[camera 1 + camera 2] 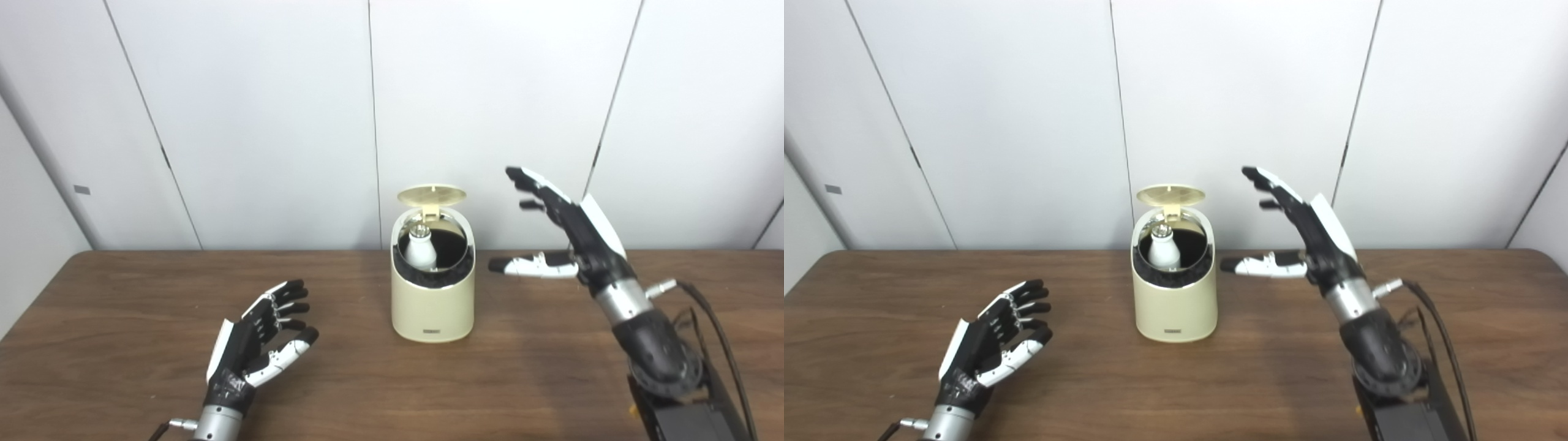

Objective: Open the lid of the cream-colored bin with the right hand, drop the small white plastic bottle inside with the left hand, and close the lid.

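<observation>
- Left hand: resting low over the table, well to the left of the bin, palm turned toward the bin, fingers spread and lightly curled, holding nothing. I judge its part of the task done, so I would keep it parked where it is, out of the lid's path.
- Bin: cream, upright at mid-table, between the two hands and touching neither. Its mouth faces me and stands open.
- Bottle: small, white, upright inside the bin, toward the left of the opening, with its cap just under the rim. Nothing else shows in the dark interior.
- Lid: a round disc raised on its rear hinge above the mouth, seen nearly edge-on. Closing it is the step in hand, by my judgement.
- Right hand: raised beside the bin on its right, apart from it, fingers wide and pointing up and left, thumb stretched toward the bin, empty. To close well I would bring the fingertips over the lid from behind, press it forward and down gently, and avoid pushing sideways on the light bin, which could slide or tip.
</observation>
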Motion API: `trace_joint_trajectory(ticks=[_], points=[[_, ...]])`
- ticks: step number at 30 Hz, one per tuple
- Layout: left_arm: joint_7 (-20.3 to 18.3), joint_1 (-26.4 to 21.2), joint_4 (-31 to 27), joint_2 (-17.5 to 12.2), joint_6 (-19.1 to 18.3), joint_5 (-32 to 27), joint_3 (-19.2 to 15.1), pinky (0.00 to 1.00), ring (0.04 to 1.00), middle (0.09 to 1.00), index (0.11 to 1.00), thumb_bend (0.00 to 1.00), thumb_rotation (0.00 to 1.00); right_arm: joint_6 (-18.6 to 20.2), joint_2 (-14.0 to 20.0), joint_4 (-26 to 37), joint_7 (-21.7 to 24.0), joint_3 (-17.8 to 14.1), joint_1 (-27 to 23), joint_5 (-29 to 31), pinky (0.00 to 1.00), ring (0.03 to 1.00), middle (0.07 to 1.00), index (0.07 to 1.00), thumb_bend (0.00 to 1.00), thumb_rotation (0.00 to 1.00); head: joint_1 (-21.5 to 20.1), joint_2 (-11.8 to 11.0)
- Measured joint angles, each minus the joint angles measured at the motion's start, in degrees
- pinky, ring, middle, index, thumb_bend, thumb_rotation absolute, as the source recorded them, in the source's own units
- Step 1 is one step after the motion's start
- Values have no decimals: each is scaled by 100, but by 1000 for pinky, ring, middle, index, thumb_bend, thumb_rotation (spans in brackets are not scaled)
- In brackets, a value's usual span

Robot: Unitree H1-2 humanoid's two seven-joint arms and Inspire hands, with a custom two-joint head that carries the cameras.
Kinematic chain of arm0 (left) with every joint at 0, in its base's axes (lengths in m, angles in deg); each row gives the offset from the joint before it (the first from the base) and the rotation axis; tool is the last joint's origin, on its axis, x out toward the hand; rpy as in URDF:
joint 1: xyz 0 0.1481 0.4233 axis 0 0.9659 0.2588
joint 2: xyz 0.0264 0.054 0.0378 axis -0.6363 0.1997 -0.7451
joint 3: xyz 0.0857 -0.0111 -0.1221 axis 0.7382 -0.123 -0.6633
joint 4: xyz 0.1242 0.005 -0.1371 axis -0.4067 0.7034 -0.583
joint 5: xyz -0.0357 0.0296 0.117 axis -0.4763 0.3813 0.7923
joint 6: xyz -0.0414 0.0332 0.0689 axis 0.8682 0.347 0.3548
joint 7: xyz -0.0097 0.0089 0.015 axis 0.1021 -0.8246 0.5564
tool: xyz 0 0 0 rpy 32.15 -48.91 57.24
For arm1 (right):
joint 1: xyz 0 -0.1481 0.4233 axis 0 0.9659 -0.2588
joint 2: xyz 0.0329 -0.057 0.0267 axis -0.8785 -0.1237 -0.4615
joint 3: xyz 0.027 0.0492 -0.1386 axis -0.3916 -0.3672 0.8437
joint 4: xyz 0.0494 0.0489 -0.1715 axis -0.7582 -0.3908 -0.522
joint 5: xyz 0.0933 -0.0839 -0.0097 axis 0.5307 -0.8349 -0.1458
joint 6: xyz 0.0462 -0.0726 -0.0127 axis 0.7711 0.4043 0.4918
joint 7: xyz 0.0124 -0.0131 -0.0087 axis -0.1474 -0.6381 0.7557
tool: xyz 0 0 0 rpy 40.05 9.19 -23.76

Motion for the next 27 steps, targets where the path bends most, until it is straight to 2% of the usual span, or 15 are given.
trace_joint_trajectory(ticks=[2, 5, 8, 11, 14, 17, 21, 24, 27], points=[[0, 0, 5, -2, 12, 18, 3, 645, 749, 806, 822, 709, 318, 105, 99, -6, 74, 119, -160, -213, 781, 874, 880, 860, 663, 564, -18, 0], [-5, -2, 16, -2, 21, 12, 2, 646, 751, 809, 822, 709, 307, 382, 170, 6, 227, 216, -386, -379, 732, 863, 861, 838, 656, 534, -26, 9], [-7, -8, 20, 1, 21, 3, 2, 650, 752, 808, 822, 708, 294, 480, 265, 12, 391, 381, -580, -566, 753, 880, 863, 832, 649, 586, -26, 18], [-15, -19, 31, 3, 21, -28, 3, 653, 750, 805, 822, 700, 289, 599, 293, 28, 543, 455, -718, -649, 816, 931, 865, 810, 643, 649, -9, 35], [-10, -31, 40, 7, 23, -14, 8, 654, 749, 803, 822, 707, 303, 700, 286, 54, 582, 468, -802, -716, 769, 957, 888, 794, 626, 697, 9, 35], [-10, -44, 51, 13, 23, -7, 11, 662, 755, 807, 825, 712, 303, 716, 276, 54, 586, 495, -884, -756, 724, 952, 878, 763, 630, 746, 9, 44], [-10, -55, 52, 30, 23, -7, 20, 660, 753, 805, 823, 711, 305, 656, 264, -17, 580, 571, -1006, -824, 800, 948, 805, 738, 630, 809, 26, 61], [-8, -58, 51, 41, 22, 14, 22, 659, 752, 805, 822, 720, 313, 561, 260, -59, 570, 635, -1069, -857, 825, 937, 762, 716, 628, 815, 44, 62], [-2, -61, 51, 55, 22, 28, 24, 660, 754, 805, 821, 728, 324, 430, 255, -194, 565, 678, -1119, -868, 846, 932, 765, 704, 640, 780, 70, 62]])
